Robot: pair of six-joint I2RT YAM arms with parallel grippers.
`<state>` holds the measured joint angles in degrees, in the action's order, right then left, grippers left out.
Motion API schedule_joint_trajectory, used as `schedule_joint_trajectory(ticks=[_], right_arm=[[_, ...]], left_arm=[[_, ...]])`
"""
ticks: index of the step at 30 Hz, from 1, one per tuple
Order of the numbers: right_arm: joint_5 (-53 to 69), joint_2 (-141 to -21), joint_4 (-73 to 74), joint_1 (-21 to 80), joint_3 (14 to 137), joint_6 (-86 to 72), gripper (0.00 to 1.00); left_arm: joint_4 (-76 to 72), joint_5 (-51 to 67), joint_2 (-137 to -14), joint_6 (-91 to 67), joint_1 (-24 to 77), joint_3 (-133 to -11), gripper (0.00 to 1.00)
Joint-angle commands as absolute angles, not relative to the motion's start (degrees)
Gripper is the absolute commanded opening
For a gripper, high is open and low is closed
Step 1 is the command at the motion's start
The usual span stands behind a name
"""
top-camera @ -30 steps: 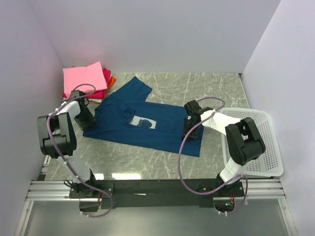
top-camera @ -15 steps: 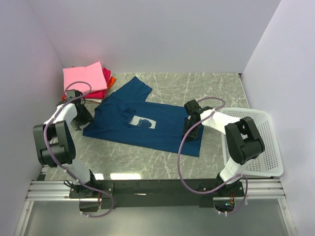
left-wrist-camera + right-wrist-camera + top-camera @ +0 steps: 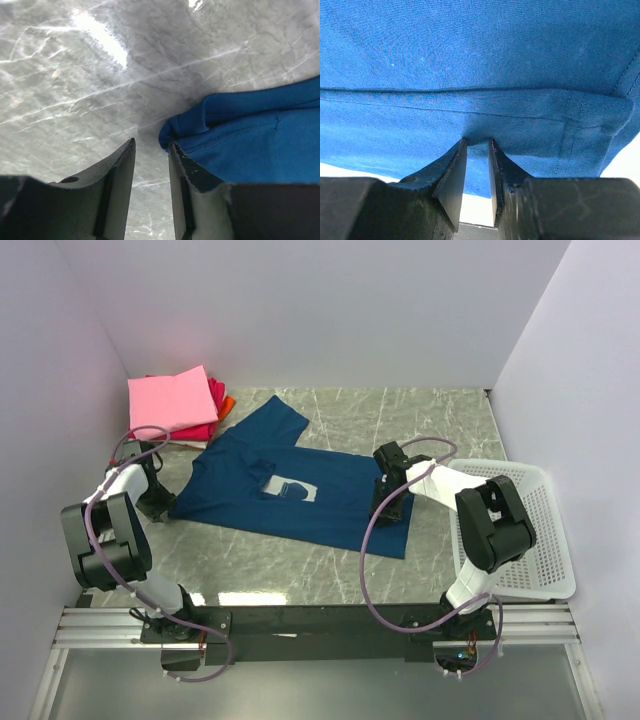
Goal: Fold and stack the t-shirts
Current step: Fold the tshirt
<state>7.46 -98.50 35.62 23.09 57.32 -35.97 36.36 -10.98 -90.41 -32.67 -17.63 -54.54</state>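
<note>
Blue t-shirt (image 3: 300, 495) hem in right gripper (image 3: 476, 145); left gripper (image 3: 150, 150) ajar beside sleeve

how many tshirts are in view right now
4: a dark blue one spread flat in the middle; folded pink, magenta-red and orange stacked at the back left. More may hide underneath.

Spread t-shirt (image 3: 300, 495) lies between back-left stack (image 3: 172, 400), perhaps touching, and basket (image 3: 545, 540).

Setting: robotics lab test cell.
- Marble-pattern table (image 3: 430, 415); plain pale walls (image 3: 300, 310) enclosing it at back, left and right.
- Aluminium extrusion rail (image 3: 100, 628) along table's near edge.
- Left arm (image 3: 105, 540) and right arm (image 3: 490, 525) bolted at that edge.
- Purple cables (image 3: 362, 560) looping above table.
</note>
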Motion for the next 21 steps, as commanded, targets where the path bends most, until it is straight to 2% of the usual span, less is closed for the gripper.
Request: schedule_joint_trajectory(ticks=[1,14,17,18,20,21], right_arm=[[3.25,-102.66,38.41,22.85,53.35,-34.72,0.32],[3.60,-102.04,37.79,22.85,52.21,-34.72,0.32],[3.87,-102.39,37.62,22.94,52.12,-34.72,0.32],[3.87,-102.48,37.79,22.77,52.21,-34.72,0.32],[3.96,-102.74,37.88,22.85,52.21,-34.72,0.32],[3.96,-102.74,37.88,22.85,52.21,-34.72,0.32]], left_arm=[[33.93,-9.23,-91.31,-33.22,-18.19,-54.93,0.38],[30.15,-6.16,-95.09,-33.57,-18.46,-55.11,0.35],[28.92,-5.28,-96.15,-33.75,-18.54,-55.63,0.26],[28.74,-4.93,-96.50,-33.75,-18.54,-55.81,0.19],[28.21,-3.87,-97.47,-33.84,-18.72,-56.51,0.11],[28.04,-3.61,-97.73,-33.84,-18.98,-56.69,0.02]])
